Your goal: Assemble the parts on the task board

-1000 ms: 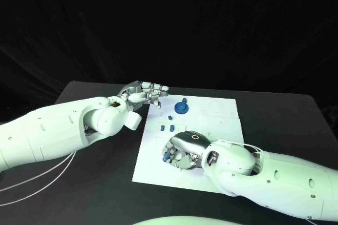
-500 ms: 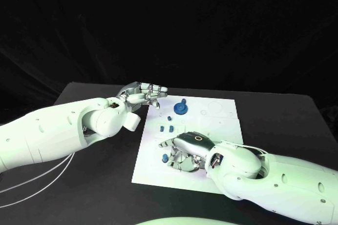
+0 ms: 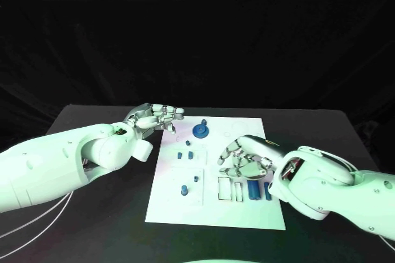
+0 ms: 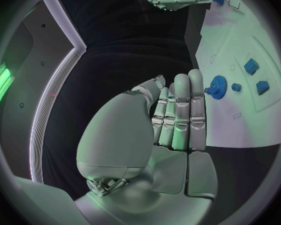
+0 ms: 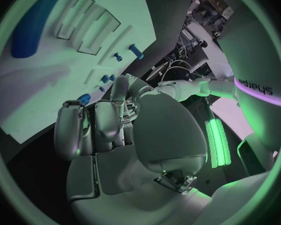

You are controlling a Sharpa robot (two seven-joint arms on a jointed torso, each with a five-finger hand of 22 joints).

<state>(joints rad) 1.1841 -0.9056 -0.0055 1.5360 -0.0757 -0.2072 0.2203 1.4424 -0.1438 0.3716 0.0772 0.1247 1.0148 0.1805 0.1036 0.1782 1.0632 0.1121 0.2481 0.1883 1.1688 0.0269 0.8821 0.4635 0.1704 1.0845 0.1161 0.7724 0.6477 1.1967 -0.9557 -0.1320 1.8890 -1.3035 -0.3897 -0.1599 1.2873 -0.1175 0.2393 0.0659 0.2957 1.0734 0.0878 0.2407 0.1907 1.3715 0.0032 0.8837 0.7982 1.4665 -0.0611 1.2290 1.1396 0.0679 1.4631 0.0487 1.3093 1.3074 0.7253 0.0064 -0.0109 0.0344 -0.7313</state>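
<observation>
Found the right hand [image 3: 247, 158] poised over the task board [image 3: 216, 214], toward its right side, fingers narrowed and curled inward; could not tell whether a part was pinched inside. Found the left hand [image 3: 156, 117] just off the board's far left corner, fingers drawn in together with nothing between them.

Noted the parts: a blue gear [image 3: 201, 129] at the board's far edge, small blue pegs [image 3: 184, 156] in the board's left half, and a long blue block [image 3: 253, 189] lying beside the empty slots on the board's near right, just beside the right hand.

Judged the step in hand to be a placement or pick near those slots. To do it well: should have lowered the hand squarely over the board, aligned any piece with its recess before pressing, kept the curled fingers off the blue block, and left the other hand parked off the board.

Recorded a matte black tabletop [image 3: 329, 129] beneath the board and dark drapery [image 3: 197, 46] beyond the board's far edge.
</observation>
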